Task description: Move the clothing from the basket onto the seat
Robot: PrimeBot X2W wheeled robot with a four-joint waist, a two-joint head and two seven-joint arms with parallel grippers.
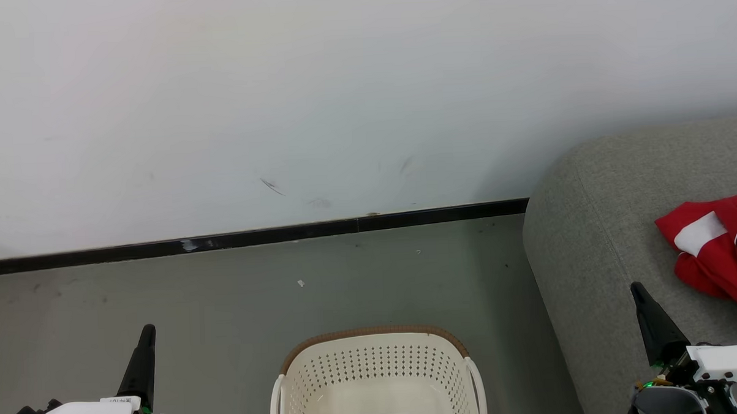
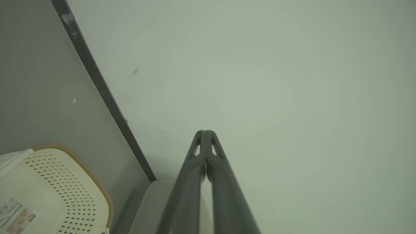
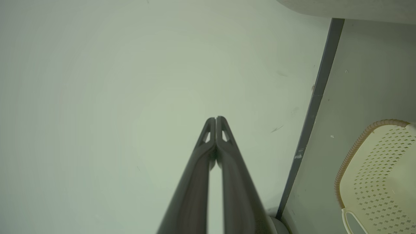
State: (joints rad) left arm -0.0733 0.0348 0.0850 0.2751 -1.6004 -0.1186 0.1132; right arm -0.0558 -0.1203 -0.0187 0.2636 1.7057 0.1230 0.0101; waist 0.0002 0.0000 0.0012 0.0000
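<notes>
R gripper [image 1: 639, 293]: fingers pressed together, holding nothing. L gripper [image 2: 205, 133]: same, tips meet, nothing between.

Clothing [image 1: 723, 256]: red heap on the seat [image 1: 596, 236], just right of and a bit beyond R gripper tips, not touching them. Basket [image 1: 374, 360] sits between the two grippers; the part in view has no garment in it, near end cut off.

Handling (est.): light, soft, limp; will drape and trail, not fragile, not slippery. Best hold = pinch a raised fold near the white panel, the side nearest R gripper.

Orientation: crumpled, no clear front. Visible bulk runs diagonally, from ahead of R gripper tips back towards its right side. Far end out of frame, so true long axis can't be told.
</notes>
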